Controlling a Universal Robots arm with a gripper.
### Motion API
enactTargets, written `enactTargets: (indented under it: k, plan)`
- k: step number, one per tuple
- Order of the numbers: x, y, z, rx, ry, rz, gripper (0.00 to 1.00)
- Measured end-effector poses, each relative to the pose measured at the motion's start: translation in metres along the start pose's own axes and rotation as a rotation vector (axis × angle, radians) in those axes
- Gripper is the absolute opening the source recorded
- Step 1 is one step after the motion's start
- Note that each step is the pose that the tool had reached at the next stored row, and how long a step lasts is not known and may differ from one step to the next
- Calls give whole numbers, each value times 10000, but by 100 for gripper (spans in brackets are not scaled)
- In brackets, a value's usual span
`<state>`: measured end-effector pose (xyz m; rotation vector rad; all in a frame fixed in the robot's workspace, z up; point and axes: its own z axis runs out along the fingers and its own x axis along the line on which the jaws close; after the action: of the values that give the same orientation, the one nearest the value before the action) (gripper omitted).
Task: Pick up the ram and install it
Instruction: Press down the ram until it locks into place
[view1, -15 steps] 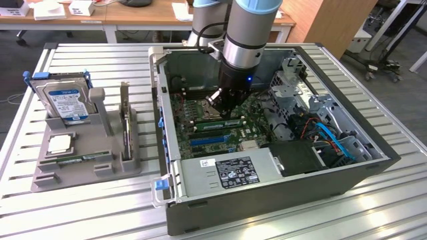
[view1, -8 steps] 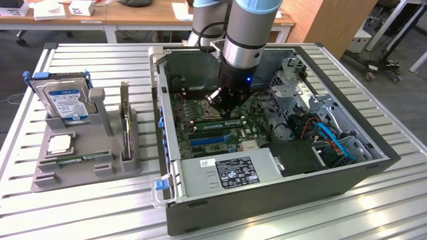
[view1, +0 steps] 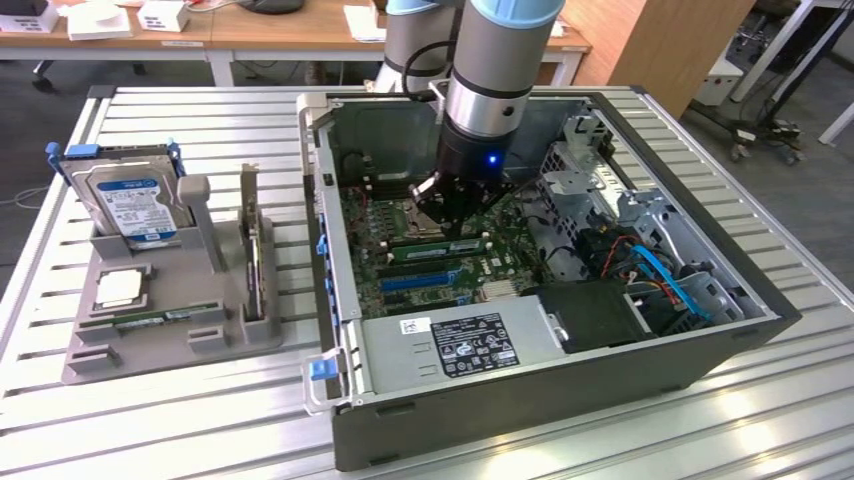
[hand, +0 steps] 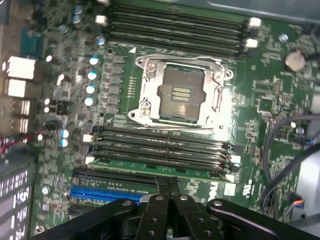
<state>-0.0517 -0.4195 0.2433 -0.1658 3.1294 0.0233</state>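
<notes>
The ram (hand: 125, 165) is a long green stick with dark chips. It lies along the memory slot nearest the blue slot, beside several dark empty slots (hand: 160, 145). In the exterior view the ram (view1: 435, 247) shows as a green strip on the motherboard, just below the arm's tip. My gripper (hand: 168, 184) is shut, its two fingers pressed together with nothing between them. The fingertips stand at the middle of the ram's upper edge; I cannot tell if they touch it. The gripper (view1: 449, 222) reaches straight down into the open computer case (view1: 747, 325).
An open CPU socket (hand: 180, 95) sits between the two slot banks. Cables (view1: 654, 270) and a power supply (view1: 454, 345) crowd the case. On the exterior view's left, a grey holder (view1: 174, 345) carries a hard drive (view1: 134, 205), an upright card (view1: 250, 240) and a thin green stick (view1: 160, 318).
</notes>
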Motion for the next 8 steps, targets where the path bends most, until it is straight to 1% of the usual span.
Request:
enactTargets:
  k: [3,8]
  plan:
    - [0,0,0,5,-7,512,9]
    - [0,3,0,5,-8,573,9]
